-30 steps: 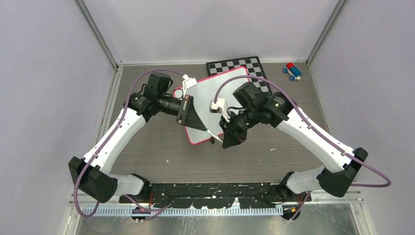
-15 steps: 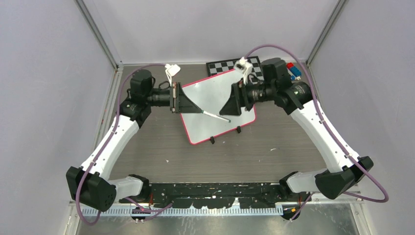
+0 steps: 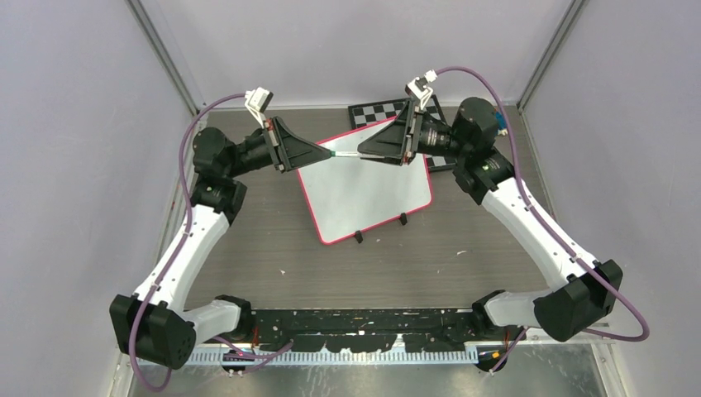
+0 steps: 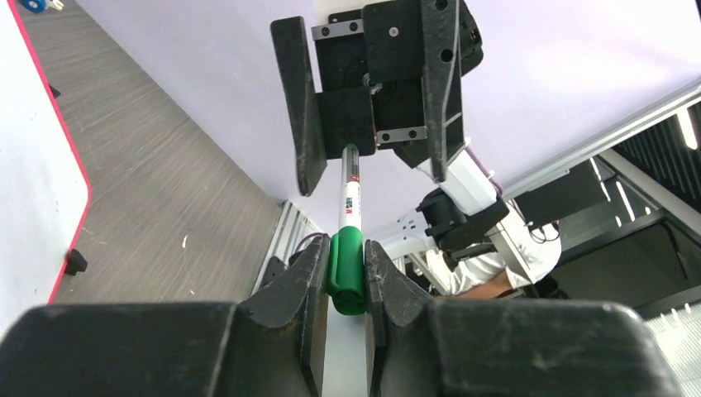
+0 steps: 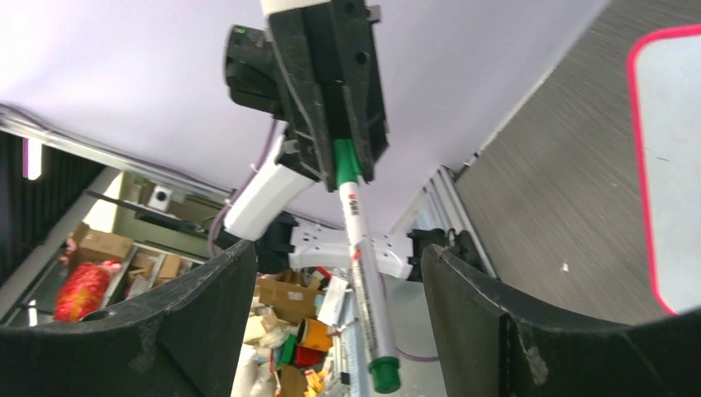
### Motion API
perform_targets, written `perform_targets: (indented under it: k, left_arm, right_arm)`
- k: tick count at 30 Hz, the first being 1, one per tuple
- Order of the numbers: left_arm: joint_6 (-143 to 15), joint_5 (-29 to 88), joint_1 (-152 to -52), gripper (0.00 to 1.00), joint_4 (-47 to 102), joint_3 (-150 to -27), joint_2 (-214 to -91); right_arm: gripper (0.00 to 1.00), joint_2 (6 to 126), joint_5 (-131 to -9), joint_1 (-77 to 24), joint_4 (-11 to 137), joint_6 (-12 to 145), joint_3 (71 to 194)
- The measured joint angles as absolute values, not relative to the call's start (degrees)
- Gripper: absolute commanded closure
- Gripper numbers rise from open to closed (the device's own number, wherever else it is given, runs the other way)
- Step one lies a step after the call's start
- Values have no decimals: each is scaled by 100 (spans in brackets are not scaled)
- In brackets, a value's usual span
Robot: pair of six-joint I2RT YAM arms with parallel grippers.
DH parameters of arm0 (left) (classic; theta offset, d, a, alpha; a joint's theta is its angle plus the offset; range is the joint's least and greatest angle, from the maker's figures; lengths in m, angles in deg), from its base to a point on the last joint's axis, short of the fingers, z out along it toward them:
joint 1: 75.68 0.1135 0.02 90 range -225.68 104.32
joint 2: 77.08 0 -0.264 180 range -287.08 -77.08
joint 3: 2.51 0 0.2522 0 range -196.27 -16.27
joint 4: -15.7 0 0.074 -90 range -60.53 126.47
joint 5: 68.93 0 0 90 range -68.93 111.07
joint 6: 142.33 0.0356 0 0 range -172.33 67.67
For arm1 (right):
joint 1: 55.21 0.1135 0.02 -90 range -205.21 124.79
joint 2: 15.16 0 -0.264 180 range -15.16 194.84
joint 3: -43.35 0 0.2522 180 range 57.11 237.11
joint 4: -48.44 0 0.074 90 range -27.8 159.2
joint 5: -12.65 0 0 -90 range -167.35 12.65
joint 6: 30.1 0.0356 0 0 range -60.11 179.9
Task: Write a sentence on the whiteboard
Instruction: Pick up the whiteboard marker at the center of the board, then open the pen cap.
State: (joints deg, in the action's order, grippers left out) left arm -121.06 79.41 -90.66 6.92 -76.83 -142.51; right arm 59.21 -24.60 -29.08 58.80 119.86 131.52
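From above: shows the left gripper [image 3: 329, 153] and the right gripper [image 3: 362, 154] raised and pointing at each other over the far edge of the whiteboard [image 3: 372, 194]. Shows a green-capped marker [image 3: 345, 155] bridging the two. Places the whiteboard on the wooden table [image 3: 248, 248], turned askew, two black feet on its near edge, far corner by the chequered board [image 3: 376, 110].

From the left wrist: finds the left gripper [image 4: 345, 248] clamped tight on the green cap of the marker [image 4: 351, 198]. Catches the white barrel reaching away into the right gripper [image 4: 374, 180], whose fingers stand apart on either side of it. Puts the whiteboard [image 4: 33, 165] at the left edge, one foot [image 4: 74, 262] in sight.

From the right wrist: shows the right gripper [image 5: 339, 252] spread wide, gaps on both sides of the marker [image 5: 364, 281]. Shows the left gripper [image 5: 351, 169] beyond, pinching the cap. Leaves the whiteboard [image 5: 674, 165] at the right edge.
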Motion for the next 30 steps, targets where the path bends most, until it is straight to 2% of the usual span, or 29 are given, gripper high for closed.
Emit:
perform_targets:
  k: [6,9,18,30]
  left_arm:
    - [-12370,7810,-9066,100,480,-7598,-14251]
    - [-12414,7806,-9066,100,358,-7598,-14242]
    - [-12259,7784,-9104,100,609,-7604,-14247]
    - [-11885,7786,-9335,100,1042,-7755,-14376]
  right_arm:
    - [27,5926,-2370,-2908,4772,12886,13096]
    - [32,5926,-2337,-2908,4501,13031,13023]
    - [46,5926,-2361,-2698,5766,11953,13222]
    - [52,5978,-2387,-2630,6376,11455,13297]
